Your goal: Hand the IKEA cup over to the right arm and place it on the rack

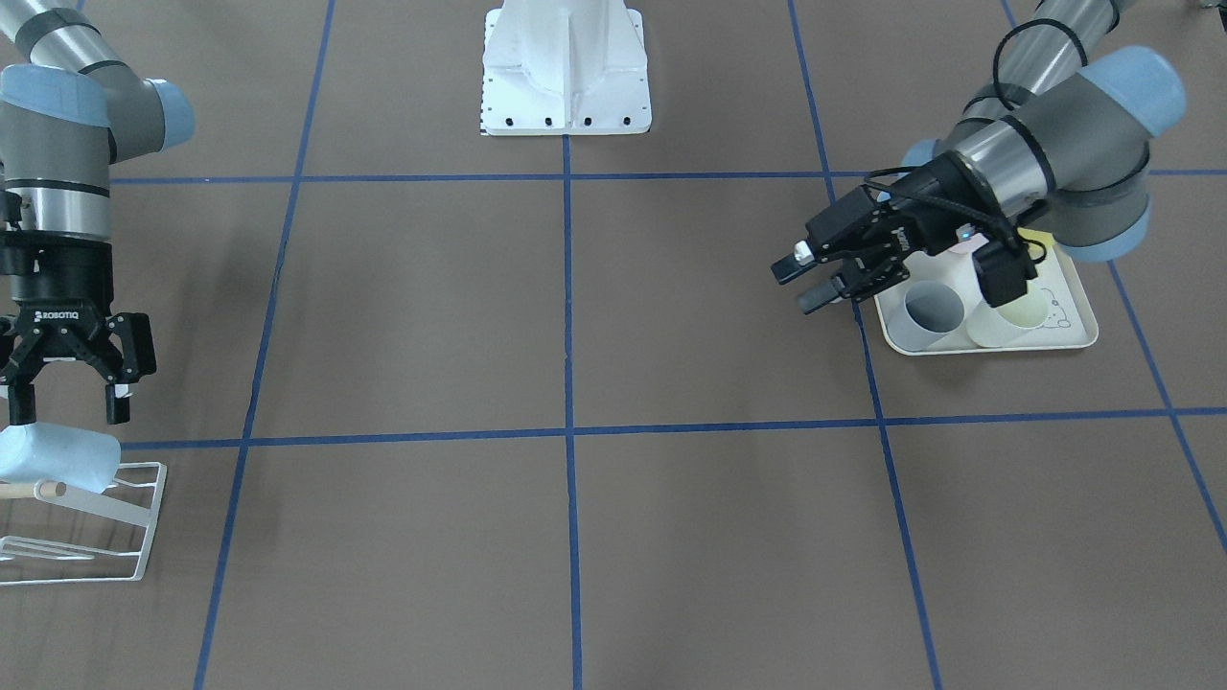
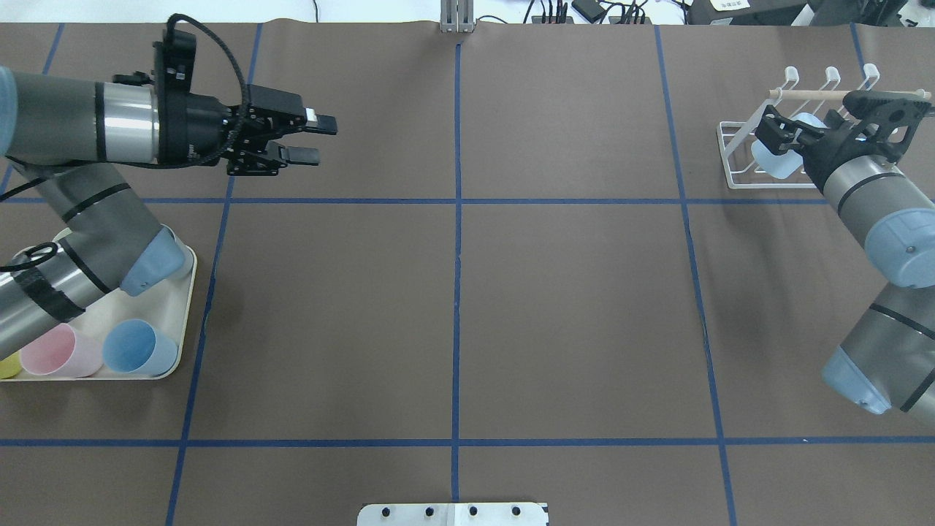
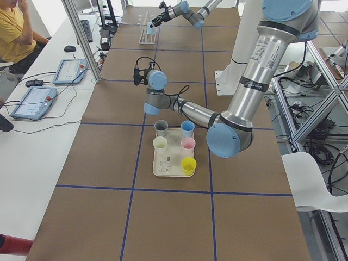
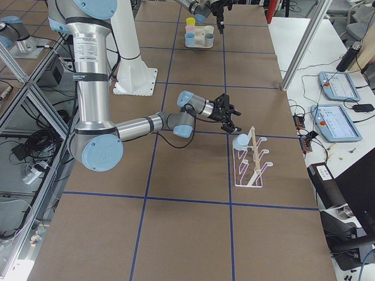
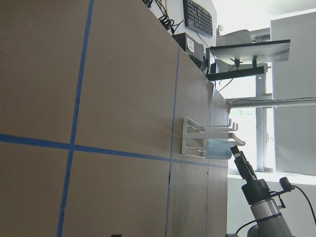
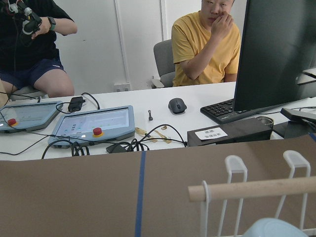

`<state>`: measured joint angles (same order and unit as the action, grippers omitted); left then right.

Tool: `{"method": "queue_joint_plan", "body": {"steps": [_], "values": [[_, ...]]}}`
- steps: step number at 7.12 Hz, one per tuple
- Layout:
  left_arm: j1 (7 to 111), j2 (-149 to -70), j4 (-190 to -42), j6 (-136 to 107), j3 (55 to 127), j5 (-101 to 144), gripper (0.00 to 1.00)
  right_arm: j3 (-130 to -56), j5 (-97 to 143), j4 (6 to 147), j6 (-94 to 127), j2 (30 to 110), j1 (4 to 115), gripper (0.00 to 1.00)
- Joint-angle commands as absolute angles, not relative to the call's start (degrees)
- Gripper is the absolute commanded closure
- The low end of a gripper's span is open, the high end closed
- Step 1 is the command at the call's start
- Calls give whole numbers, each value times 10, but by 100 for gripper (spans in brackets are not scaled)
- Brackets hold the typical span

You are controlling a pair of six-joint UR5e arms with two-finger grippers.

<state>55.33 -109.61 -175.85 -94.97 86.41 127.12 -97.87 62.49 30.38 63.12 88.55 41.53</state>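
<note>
IKEA cup [image 1: 57,458], pale blue plastic, lies on its side on the small white wire-frame rack [image 1: 151,525]. It is tucked beside the rack's pale wooden dowel [image 2: 803,93] and propped on the thin prongs. The lean looks deliberate: prongs and dowel appear to cradle the cup so that it cannot roll away.

The right tool [image 1: 69,412] hangs just above the cup, angled toward it, with its two fingers spread wide and pinching nothing. Whether a fingertip brushes the cup cannot be told. From this, the hand-over seems complete and the placing finished or nearly so. A likely next need is to draw up and back, clear of the dowel and wire, without snagging.

The left tool [image 2: 321,139] is well apart, across the brown paper-covered bench [image 2: 570,307]. Its fingers are parted a little, empty, and point toward the middle. Its arm reaches over a cream rounded tray [image 2: 186,292] holding other cups [image 2: 139,347] in pink, blue, yellow, grey and white.

The rack stands close to the bench edge on the operators' side, with a white desk of tablets and cables beyond, so room past it is slim. Toward the robot and the middle, blue tape lines cross a broad brown surface between the two arms, giving the right arm generous space to retreat.
</note>
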Motion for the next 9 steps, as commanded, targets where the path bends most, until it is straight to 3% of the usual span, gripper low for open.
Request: {"method": "queue_joint_plan", "body": {"steps": [1,5,9], "values": [[596,-1032,-1758,-839,872,1284,24,-1025,627,307,642,893,389,0],[660,-917,-1709,-550,872,1274,25,-1108,723,405,721,854,352,0],[671,-787,-1639,-432,888,1277,25,-1113,784,575,720,759,353,0]]}}
